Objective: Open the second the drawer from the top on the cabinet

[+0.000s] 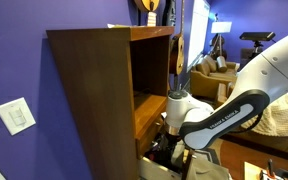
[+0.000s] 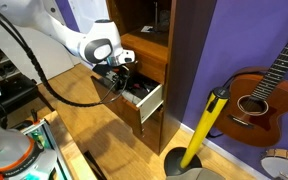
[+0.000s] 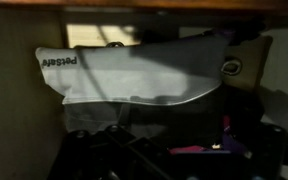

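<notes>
A tall brown wooden cabinet shows in both exterior views. One of its drawers stands pulled out, with dark items inside; it also shows low down in an exterior view. My gripper hangs right at the open drawer's inner end, close to the cabinet front, and shows in an exterior view. The wrist view is dark. It shows a pale grey bag with printed lettering and dark clutter below it. My fingers are lost in shadow there.
A yellow post on a round black base stands by the purple wall. A guitar stands at the right. A light switch plate is on the wall beside the cabinet. An armchair and lamp stand in the room behind.
</notes>
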`<act>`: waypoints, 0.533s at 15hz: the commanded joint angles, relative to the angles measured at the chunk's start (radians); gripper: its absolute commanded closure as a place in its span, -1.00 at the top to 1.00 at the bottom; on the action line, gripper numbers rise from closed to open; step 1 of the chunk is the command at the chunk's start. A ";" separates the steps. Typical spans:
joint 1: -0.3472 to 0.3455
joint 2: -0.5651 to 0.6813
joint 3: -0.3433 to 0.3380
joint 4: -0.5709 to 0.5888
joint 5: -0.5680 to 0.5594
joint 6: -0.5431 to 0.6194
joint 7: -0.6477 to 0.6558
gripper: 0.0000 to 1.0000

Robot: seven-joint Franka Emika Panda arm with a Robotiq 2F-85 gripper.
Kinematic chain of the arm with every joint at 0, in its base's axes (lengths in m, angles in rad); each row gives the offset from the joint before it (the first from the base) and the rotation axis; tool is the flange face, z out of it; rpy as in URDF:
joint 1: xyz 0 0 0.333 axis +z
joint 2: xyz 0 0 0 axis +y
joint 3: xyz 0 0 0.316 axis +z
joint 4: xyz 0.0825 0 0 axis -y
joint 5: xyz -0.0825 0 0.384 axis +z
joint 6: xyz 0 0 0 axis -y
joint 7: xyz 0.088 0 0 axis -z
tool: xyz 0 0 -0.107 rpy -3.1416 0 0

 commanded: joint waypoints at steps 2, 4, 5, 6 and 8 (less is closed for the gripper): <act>0.016 0.051 -0.004 0.005 -0.011 0.038 0.006 1.00; 0.020 0.066 -0.006 0.004 -0.034 0.034 0.022 1.00; 0.022 0.075 -0.007 0.005 -0.045 0.033 0.030 1.00; 0.024 0.083 -0.008 0.006 -0.055 0.033 0.037 1.00; 0.030 0.096 -0.009 0.008 -0.075 0.031 0.051 1.00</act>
